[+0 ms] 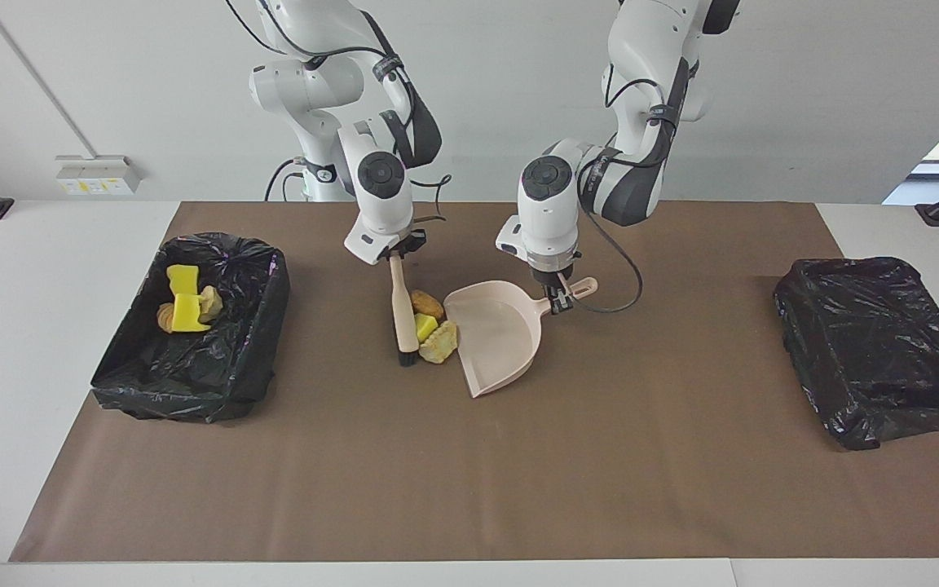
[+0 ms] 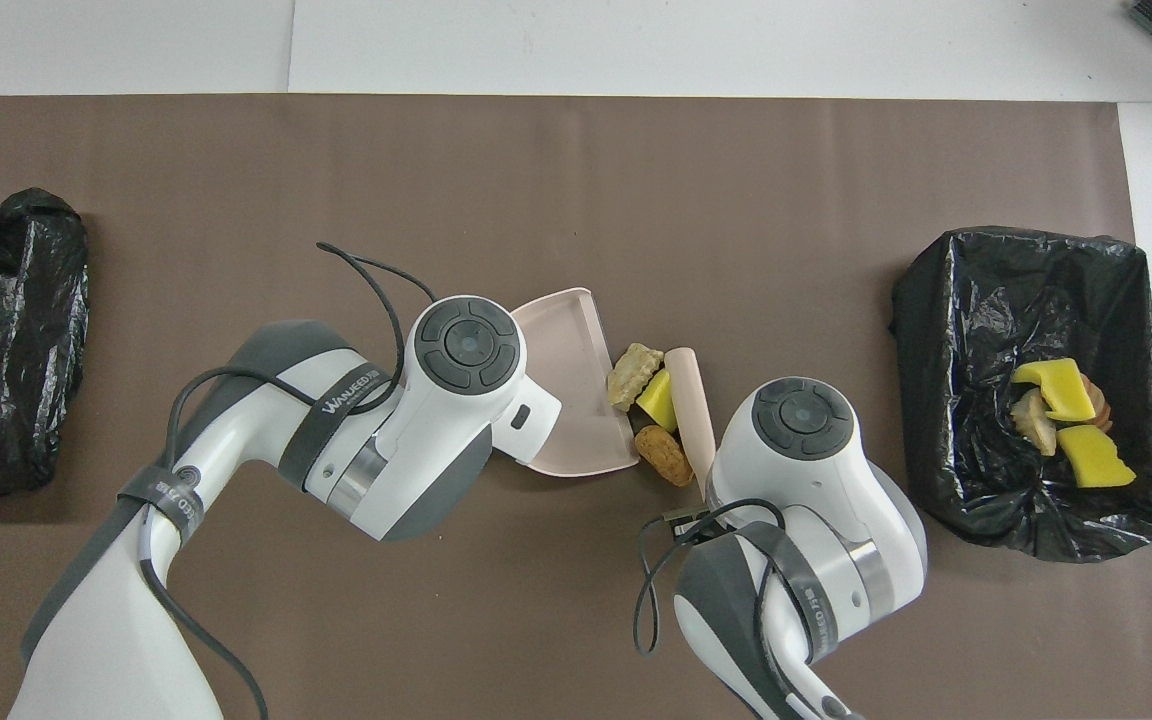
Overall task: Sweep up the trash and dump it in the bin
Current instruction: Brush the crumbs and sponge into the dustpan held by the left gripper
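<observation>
Right gripper (image 1: 394,259) jaws clamped on the brush (image 1: 402,318) handle, left gripper (image 1: 561,300) jaws clamped on the dustpan (image 1: 495,338) handle — brush and pan bracket three trash pieces (image 1: 430,326) at the dustpan's open lip (pan is the backstop). The rest lie in the bin (image 1: 233,359) at the right arm's end of the worktop.
</observation>
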You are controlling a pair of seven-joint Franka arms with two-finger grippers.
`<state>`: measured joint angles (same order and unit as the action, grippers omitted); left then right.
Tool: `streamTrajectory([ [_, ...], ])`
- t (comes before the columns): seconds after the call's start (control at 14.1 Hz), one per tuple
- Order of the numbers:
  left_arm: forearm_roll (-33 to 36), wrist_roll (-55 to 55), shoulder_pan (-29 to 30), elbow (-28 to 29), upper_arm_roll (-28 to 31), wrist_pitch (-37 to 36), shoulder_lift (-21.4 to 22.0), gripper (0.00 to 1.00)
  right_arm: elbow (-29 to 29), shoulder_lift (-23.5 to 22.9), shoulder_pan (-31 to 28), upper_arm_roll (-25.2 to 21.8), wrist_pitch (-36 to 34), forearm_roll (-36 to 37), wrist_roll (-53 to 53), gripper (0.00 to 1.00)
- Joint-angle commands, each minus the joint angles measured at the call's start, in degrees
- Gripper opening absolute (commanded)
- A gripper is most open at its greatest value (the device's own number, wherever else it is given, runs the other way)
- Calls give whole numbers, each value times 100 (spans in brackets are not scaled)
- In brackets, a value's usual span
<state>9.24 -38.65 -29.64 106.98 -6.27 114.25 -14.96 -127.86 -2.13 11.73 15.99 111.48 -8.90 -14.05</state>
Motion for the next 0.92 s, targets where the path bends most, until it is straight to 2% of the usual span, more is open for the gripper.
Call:
streamTrajectory([
  [0.0, 61, -90, -129, 480, 30, 272, 282, 0, 209, -191, 206, 27, 197, -855, -27, 0],
  [0.14, 61, -99, -130, 648, 30, 422, 362, 0, 279, -191, 443, 27, 295, -1419, -27, 0],
  [0.28, 61, -151, -121, 657, 30, 422, 371, 0, 463, -156, 540, 27, 181, -1527, -36, 0],
  [0.5, 61, -634, -60, 648, 38, 449, 362, 0, 823, 98, 453, 1, -476, -1527, -106, 0],
  [0.71, 61, -950, -24, 596, 56, 422, 345, 0, 1052, 511, 173, -70, -1469, -1169, -133, 0],
  [0.85, 61, -1039, -7, 578, 100, 379, 362, 0, 931, 800, 189, -17, -1910, -353, -246, 0],
])
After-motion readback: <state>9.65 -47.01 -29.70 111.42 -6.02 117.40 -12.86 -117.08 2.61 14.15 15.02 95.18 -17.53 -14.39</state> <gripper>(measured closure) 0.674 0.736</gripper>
